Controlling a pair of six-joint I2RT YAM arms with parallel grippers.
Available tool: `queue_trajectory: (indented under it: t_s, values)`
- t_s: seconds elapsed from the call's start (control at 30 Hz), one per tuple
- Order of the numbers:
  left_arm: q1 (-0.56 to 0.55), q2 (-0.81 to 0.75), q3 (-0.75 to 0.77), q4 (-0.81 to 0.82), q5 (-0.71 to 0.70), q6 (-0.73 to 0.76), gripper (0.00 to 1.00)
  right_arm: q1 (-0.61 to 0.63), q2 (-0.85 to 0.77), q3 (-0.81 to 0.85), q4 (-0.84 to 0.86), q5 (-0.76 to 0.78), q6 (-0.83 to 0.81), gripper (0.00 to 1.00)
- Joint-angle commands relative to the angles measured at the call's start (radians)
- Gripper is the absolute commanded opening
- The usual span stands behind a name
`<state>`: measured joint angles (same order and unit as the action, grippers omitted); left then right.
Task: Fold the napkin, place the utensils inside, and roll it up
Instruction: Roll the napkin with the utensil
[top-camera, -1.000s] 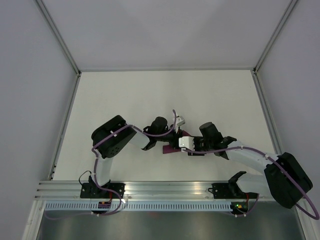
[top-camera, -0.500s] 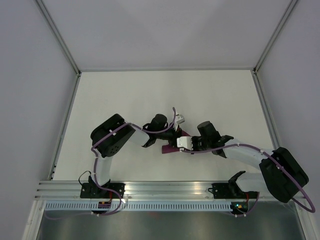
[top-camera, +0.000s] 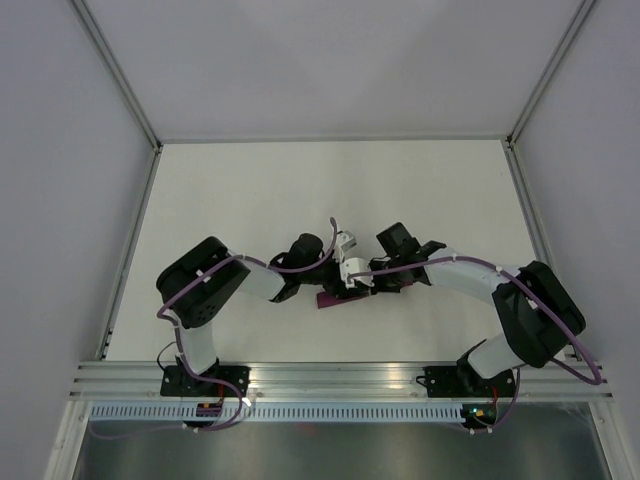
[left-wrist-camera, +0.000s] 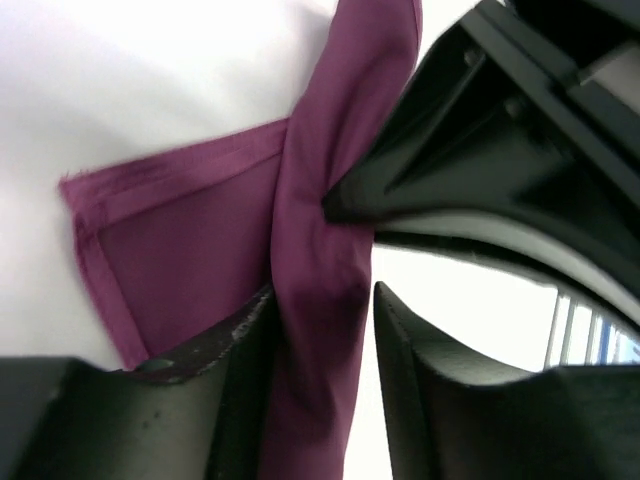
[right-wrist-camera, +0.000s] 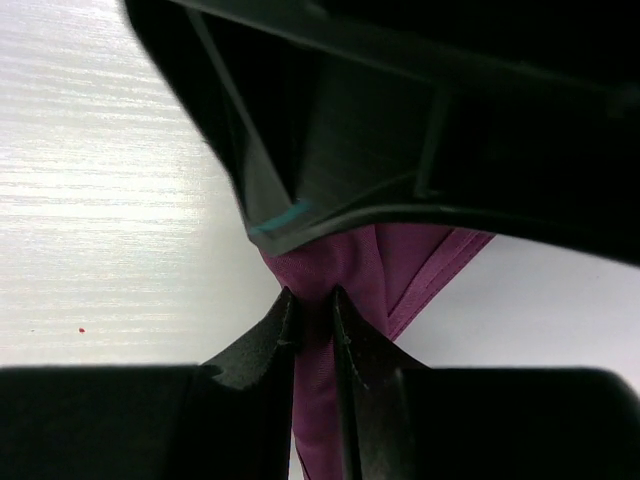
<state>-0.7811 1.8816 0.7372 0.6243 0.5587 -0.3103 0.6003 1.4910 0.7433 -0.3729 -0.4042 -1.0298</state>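
Note:
The napkin (top-camera: 335, 299) is a dark magenta bundle at the table's middle front, mostly hidden under both grippers. In the left wrist view a rolled strand of it (left-wrist-camera: 320, 330) runs between my left gripper's (left-wrist-camera: 323, 290) fingers, touching the left finger, with a gap at the right one; a flat hemmed corner (left-wrist-camera: 180, 240) lies beside it. My right gripper (right-wrist-camera: 314, 292) is pinched shut on a fold of the napkin (right-wrist-camera: 350, 262). The two grippers (top-camera: 330, 283) (top-camera: 358, 287) meet tip to tip. No utensils show.
The white table (top-camera: 330, 190) is bounded by grey walls and metal corner posts. An aluminium rail (top-camera: 330, 375) runs along the near edge by the arm bases. The right gripper's black body (left-wrist-camera: 500, 130) crowds the left wrist view.
Both grippers and the napkin have shifted left, the right gripper also slightly away from the bases. The right arm has stretched out to the left, and the left arm has folded in.

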Motion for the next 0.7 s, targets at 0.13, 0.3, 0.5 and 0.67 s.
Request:
queue_trajectory:
  t_s: [0.13,0.3,0.5,0.67]
  values:
    - [-0.001,-0.116,-0.113,-0.028,-0.253,0.005,0.56,-0.002,0.127,0.050,-0.256,-0.004,-0.004,0.02]
    - [0.012,-0.245,-0.261,0.130,-0.554,-0.039,0.61,-0.008,0.189,0.114,-0.319,-0.034,-0.006,0.01]
    - [0.025,-0.380,-0.447,0.343,-0.721,-0.053,0.69,-0.030,0.290,0.209,-0.408,-0.065,-0.033,0.01]
    - [0.025,-0.459,-0.518,0.420,-0.750,-0.029,0.72,-0.068,0.408,0.332,-0.517,-0.107,-0.058,0.01]
